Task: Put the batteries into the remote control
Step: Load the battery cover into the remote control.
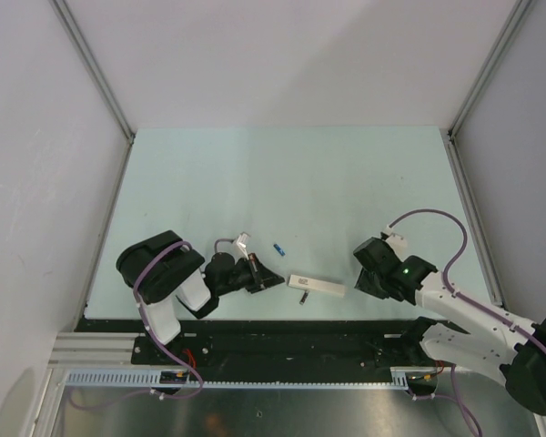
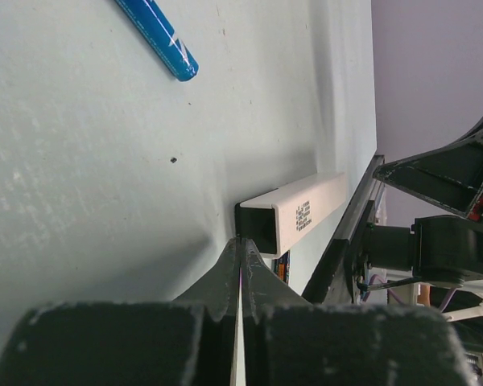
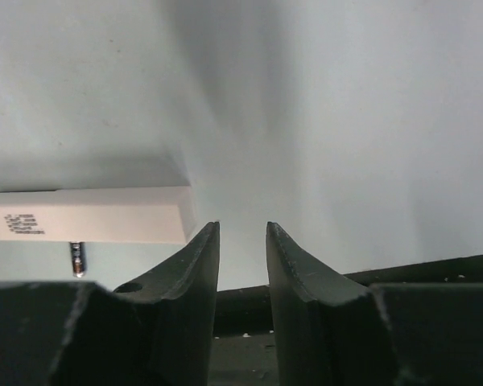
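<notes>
The remote control [image 1: 316, 285] is a white bar lying flat near the table's front edge. It also shows in the left wrist view [image 2: 306, 211], with its dark end towards me, and in the right wrist view [image 3: 88, 213]. My left gripper [image 1: 275, 279] [image 2: 241, 241] is shut, its tips at the remote's dark left end, with nothing visible between them. My right gripper [image 1: 359, 278] [image 3: 243, 227] is open by a narrow gap and empty, just right of the remote's other end. A blue battery [image 1: 278, 248] [image 2: 157, 36] lies beyond the remote. A thin dark battery [image 1: 302, 298] [image 3: 76, 259] lies against its near side. The other batteries are not visible.
A black rail [image 1: 282, 332] runs along the table's near edge, close in front of the remote. Aluminium frame posts [image 1: 91, 68] and white walls bound the pale green table [image 1: 291, 182]. The right arm [image 2: 451, 241] shows at the right of the left wrist view.
</notes>
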`<act>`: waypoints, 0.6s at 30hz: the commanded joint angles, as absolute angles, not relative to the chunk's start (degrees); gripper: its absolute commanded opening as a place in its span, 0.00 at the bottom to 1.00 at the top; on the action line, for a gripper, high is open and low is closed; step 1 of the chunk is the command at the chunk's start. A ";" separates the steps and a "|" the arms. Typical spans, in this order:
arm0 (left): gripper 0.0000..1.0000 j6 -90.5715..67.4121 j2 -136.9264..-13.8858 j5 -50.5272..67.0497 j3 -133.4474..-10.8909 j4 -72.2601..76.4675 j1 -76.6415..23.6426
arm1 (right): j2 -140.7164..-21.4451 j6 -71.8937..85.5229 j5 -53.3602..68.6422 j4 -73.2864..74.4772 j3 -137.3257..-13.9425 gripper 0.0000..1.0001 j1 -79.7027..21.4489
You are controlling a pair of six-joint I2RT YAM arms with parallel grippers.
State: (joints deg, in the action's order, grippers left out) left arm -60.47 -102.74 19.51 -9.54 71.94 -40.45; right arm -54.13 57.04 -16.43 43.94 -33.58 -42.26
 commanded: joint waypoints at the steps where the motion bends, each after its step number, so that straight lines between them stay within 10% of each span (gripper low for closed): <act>1: 0.00 -60.12 -103.27 19.34 -10.28 74.09 -40.96 | -55.45 58.36 -20.56 47.02 -33.84 0.32 -42.80; 18: 0.00 -60.29 -103.45 19.60 -11.69 74.00 -43.15 | -65.29 56.52 -17.67 38.42 -33.66 0.30 -44.47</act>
State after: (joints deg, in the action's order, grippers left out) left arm -60.49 -103.13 19.51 -10.61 71.94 -42.50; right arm -63.70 56.90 -17.21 41.91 -33.58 -44.16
